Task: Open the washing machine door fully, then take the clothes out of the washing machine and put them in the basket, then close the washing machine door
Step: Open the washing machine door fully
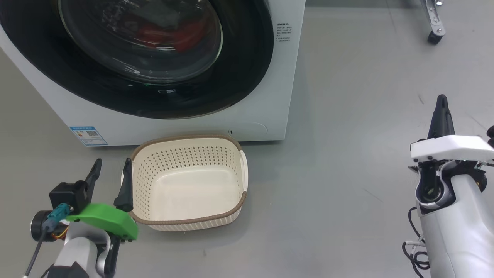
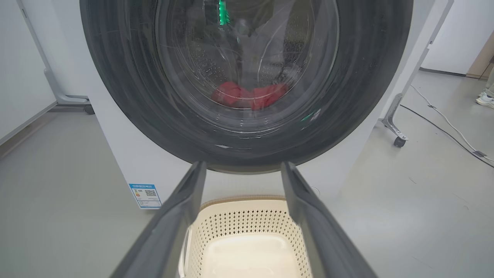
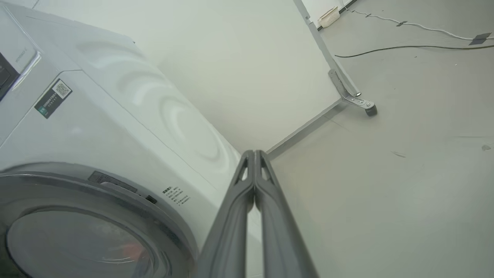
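The clothes lie in the washer behind its closed door, the basket on the floor just before it, the left gripper spread wide beside the basket, the right gripper clenched on nothing.

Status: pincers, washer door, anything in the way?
Left pincer open, empty. Right pincer shut, empty. Door closed, red clothes inside. Empty basket sits just below door.
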You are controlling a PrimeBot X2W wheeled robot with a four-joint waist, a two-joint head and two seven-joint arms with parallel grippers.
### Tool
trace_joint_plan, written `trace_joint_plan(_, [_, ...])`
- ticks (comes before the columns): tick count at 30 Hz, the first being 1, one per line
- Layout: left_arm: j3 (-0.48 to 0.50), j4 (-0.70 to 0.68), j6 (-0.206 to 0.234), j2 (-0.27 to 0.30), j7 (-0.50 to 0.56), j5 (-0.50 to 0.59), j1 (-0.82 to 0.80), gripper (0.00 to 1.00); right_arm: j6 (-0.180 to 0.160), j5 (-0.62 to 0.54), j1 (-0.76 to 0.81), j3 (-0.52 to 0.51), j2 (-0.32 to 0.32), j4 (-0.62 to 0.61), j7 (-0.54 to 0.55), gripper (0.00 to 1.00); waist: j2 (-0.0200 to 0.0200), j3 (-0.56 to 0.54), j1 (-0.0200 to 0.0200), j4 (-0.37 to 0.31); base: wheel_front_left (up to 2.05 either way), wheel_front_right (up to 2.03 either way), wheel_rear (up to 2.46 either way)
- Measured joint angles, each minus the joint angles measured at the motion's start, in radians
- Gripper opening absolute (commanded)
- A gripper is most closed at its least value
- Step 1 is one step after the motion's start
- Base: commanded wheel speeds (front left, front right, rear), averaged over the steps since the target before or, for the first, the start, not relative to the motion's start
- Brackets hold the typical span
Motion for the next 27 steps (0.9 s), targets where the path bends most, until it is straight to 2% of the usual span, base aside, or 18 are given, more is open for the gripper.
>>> trace_joint_plan(9, [-0.006, -0.046, -0.014, -0.021, -0.001, 0.008, -0.069, 1.00, 0.011, 0.232, -0.150, -0.076, 0.008, -0.003, 0.093, 0.00, 0.0000, 0.100, 0.0000, 0.044, 0.00, 0.00, 0.00])
trace_joint_plan(24, [-0.023, -0.106, -0.023, -0.053, -0.001, 0.008, -0.171, 1.00, 0.008, 0.457, -0.457, -0.052, 0.009, 0.010, 0.361, 0.00, 0.0000, 0.286, 0.0001, 0.111, 0.00, 0.00, 0.00])
trace_joint_plan(27, [-0.029, -0.121, -0.024, -0.055, -0.001, 0.007, -0.194, 1.00, -0.008, 0.487, -0.508, -0.029, 0.009, 0.024, 0.420, 0.00, 0.0000, 0.327, 0.0001, 0.126, 0.00, 0.00, 0.00])
